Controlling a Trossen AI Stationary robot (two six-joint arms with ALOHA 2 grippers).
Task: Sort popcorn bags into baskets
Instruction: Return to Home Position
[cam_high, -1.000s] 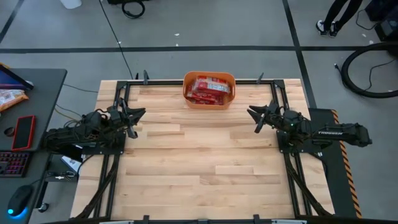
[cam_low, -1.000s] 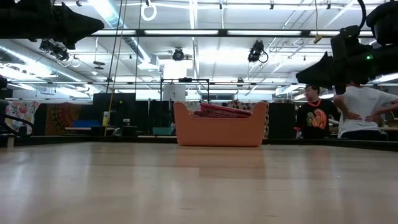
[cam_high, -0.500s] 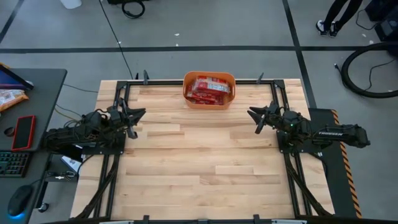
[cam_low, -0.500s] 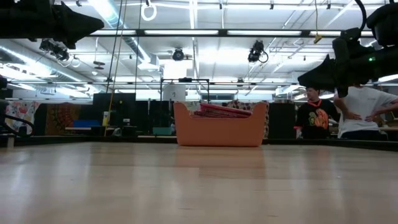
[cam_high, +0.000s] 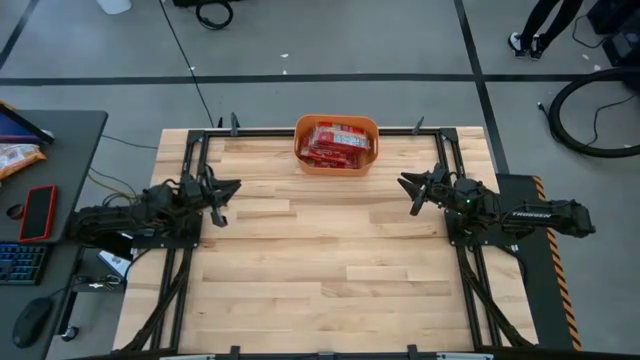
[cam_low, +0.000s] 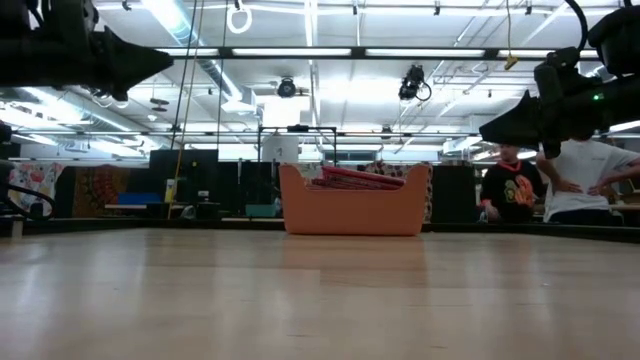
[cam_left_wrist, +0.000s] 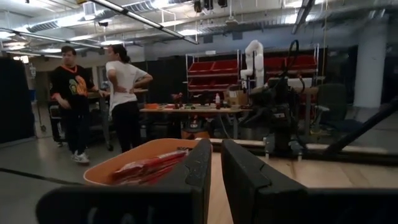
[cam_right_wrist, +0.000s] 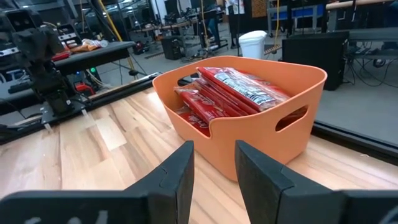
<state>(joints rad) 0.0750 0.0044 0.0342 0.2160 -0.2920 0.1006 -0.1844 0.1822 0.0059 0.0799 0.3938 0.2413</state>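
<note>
All popcorn bags (cam_high: 338, 143) lie in the orange bin (cam_high: 336, 168), ahead of and between both grippers. Left gripper (cam_high: 230, 188) barely parted, empty. Right gripper (cam_high: 406, 192) slightly open, empty. No bags outside the bin, so sorting looks done.

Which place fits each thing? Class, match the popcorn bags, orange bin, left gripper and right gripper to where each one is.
1 popcorn bags
2 orange bin
3 left gripper
4 right gripper

A above the table, on its right side
B middle of the table's far edge
C inside the bin
D above the table's left side

Pairs: 1-C, 2-B, 3-D, 4-A
</note>
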